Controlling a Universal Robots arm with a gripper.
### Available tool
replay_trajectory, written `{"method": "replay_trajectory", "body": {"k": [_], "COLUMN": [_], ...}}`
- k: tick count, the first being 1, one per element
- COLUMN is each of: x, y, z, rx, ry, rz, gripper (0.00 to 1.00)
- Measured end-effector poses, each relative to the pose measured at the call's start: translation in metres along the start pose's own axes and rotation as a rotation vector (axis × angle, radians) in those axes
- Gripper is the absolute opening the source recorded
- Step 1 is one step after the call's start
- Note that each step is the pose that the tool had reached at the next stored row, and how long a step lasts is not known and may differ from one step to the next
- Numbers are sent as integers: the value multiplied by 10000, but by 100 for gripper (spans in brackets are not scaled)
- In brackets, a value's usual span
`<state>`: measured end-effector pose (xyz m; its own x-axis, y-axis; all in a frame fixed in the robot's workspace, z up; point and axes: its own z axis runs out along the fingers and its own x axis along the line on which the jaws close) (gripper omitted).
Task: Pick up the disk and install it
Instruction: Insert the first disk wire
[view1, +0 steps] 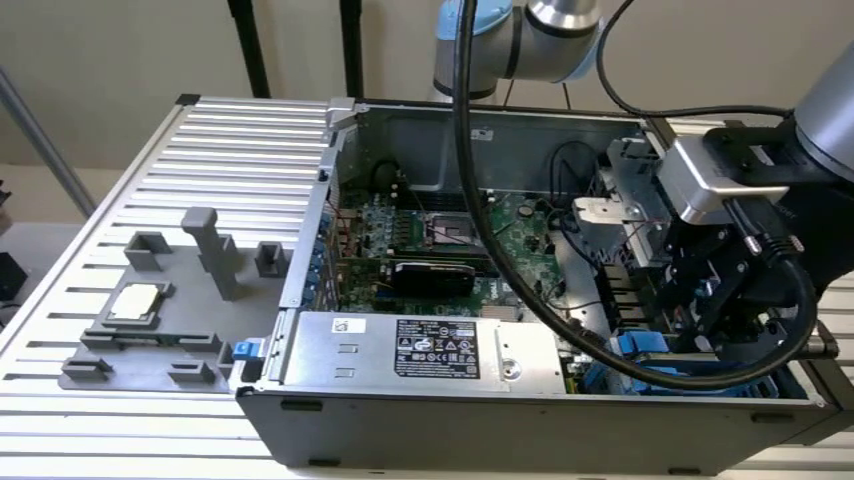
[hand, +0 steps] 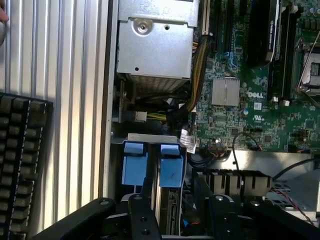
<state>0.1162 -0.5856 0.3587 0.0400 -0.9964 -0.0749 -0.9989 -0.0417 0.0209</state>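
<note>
Two blue-ended units stand side by side in the drive bay: a bright blue plastic carrier tab (hand: 135, 165) next to the case wall, and beside it what looks to me like the flat silver-grey disk in its blue plastic carrier (hand: 171, 172), standing on edge. So the put-down seems done. The disk sits at least partly in its slot inside the open grey metal computer case (view1: 534, 425), at the lower right of the exterior frame, near the end of the silver power-supply box with the black-and-white label (view1: 427, 350). How deep it is seated I can't judge, so the install may be unfinished. The black gripper (hand: 177, 207) hangs right over that slot; the jaws are open, not pinching the carrier. The arm reaches in from the upper right of the exterior frame, wrist bent steeply down into the case's corner, black cables looping round it. Over at the left, on the slatted metal bench (view1: 227, 150), the small square silver CPU chip (view1: 138, 302) lies well apart from all this
</note>
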Motion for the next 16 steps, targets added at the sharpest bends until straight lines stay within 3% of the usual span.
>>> {"method": "replay_trajectory", "body": {"k": [6,10,11,16], "x": [-14,-21,-25,-97], "y": [-142,-301,-337,-431], "z": [-244,-272,-272,-259], "rx": [-7,-7,-7,-8], "ry": [0,-1,0,6], "rz": [0,1,0,-4], "gripper": [100,100,0,0]}}
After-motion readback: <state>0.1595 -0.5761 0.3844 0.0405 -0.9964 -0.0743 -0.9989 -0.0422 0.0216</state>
